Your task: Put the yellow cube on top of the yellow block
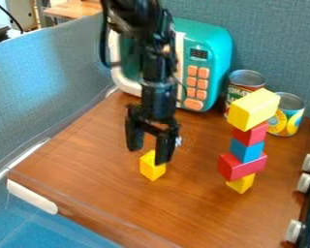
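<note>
Knob (294, 231) by near right corner of surface (196, 208) | yellow cube (150, 167) below tool (149, 143), slightly nearer camera | my tool spread wide

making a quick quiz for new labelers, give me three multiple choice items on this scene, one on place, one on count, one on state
1. Where is the loose yellow cube?
A) inside the microwave
B) on the brown table
C) on a can

2. How many blocks make up the stack?
A) three
B) seven
C) five

3. How is the gripper?
A) open
B) shut on the cube
C) shut, empty

Key:
1 B: it sits on the tabletop.
2 C: upward, yellow, red, blue, red, yellow.
3 A: its fingers stand wide apart.
</note>
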`<state>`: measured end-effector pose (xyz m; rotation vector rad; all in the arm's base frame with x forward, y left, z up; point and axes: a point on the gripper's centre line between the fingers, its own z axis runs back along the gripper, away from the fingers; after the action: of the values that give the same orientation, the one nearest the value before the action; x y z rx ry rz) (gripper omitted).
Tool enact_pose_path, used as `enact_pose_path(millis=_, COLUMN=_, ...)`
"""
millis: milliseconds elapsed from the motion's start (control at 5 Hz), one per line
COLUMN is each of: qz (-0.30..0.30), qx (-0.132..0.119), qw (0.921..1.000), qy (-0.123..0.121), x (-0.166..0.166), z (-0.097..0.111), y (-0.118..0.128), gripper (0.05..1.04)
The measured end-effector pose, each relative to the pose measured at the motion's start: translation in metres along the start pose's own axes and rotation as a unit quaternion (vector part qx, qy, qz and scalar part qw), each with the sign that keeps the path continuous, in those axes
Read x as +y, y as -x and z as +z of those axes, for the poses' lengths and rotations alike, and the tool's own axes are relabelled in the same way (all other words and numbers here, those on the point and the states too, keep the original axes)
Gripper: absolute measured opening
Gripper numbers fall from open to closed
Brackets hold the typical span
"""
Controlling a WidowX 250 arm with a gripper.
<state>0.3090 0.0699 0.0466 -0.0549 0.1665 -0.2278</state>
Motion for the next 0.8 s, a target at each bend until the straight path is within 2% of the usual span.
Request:
enact_pose_path(millis=200, qz=0.006, qx=0.017, qw=0.9995, qy=-0.025, x=0.002, z=-0.011, y=-0.003, gripper=1.000)
enact_pose_path(millis=400, qz=0.011, qx=0.027, qw=0.9988, qy=-0.038, x=0.000, z=-0.025, y=-0.008, gripper=1.000)
enact_pose_path(millis=600, qz=0.021, qx=0.019, qw=0.9989, qy=-0.036, x=0.001, z=-0.022, y=-0.013, gripper=0.948)
enact_pose_path(millis=800, qz=0.031, qx=0.020, qw=0.9990, qy=-0.025, x=-0.001, z=-0.025, y=-0.016, gripper=0.663)
